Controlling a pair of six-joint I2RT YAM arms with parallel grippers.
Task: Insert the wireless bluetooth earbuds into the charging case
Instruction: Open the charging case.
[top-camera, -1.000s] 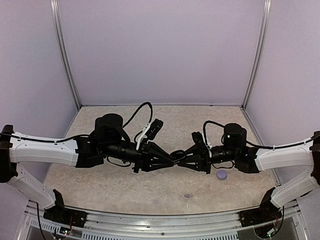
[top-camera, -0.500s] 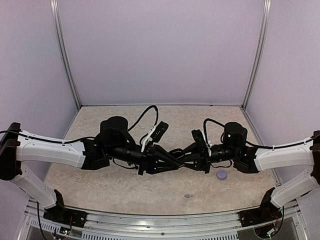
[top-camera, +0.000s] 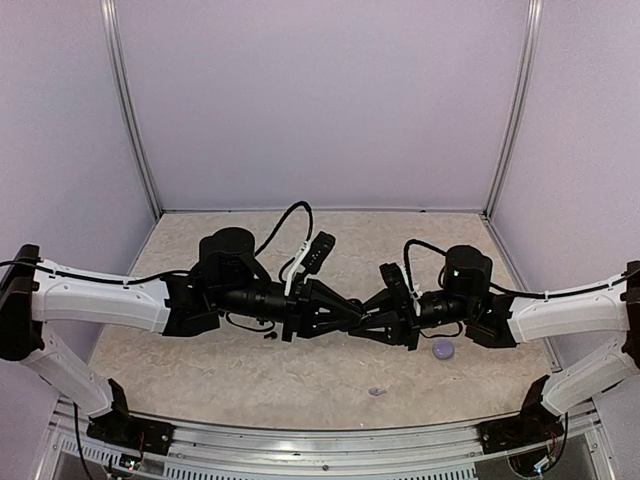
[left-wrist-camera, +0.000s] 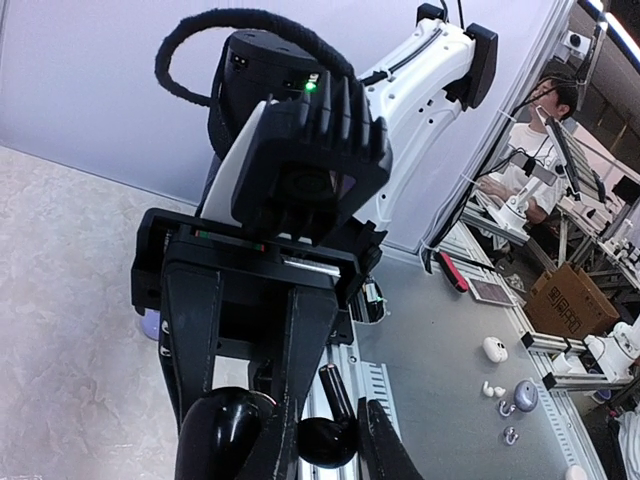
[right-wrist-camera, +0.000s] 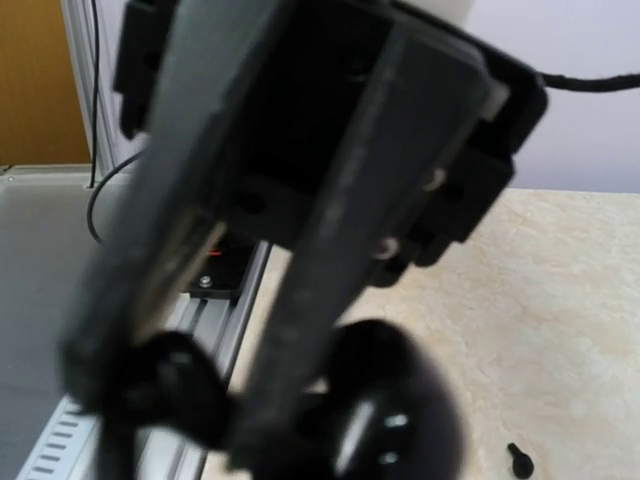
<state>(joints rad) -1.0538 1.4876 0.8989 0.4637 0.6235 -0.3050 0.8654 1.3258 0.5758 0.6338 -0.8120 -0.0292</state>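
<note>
Both grippers meet tip to tip above the middle of the table. My left gripper (top-camera: 352, 318) is shut on a glossy black earbud (left-wrist-camera: 335, 435), whose stem points up between the fingers. My right gripper (top-camera: 369, 321) is shut on the glossy black charging case (right-wrist-camera: 395, 405), which also shows as a round black body (left-wrist-camera: 225, 430) beside the held earbud. The earbud hangs right next to the case; whether they touch is unclear. A second black earbud (top-camera: 268, 337) lies on the table under the left arm. A lavender earbud (top-camera: 376, 391) lies near the front edge.
A small round lavender case (top-camera: 443, 349) sits on the table below the right wrist. The metal rail (top-camera: 320, 440) runs along the near edge. Purple walls close in the back and both sides.
Both grippers have shifted slightly, still tip to tip, with the left arm reaching further right. The black earbud on the table has come into view below the left gripper.
</note>
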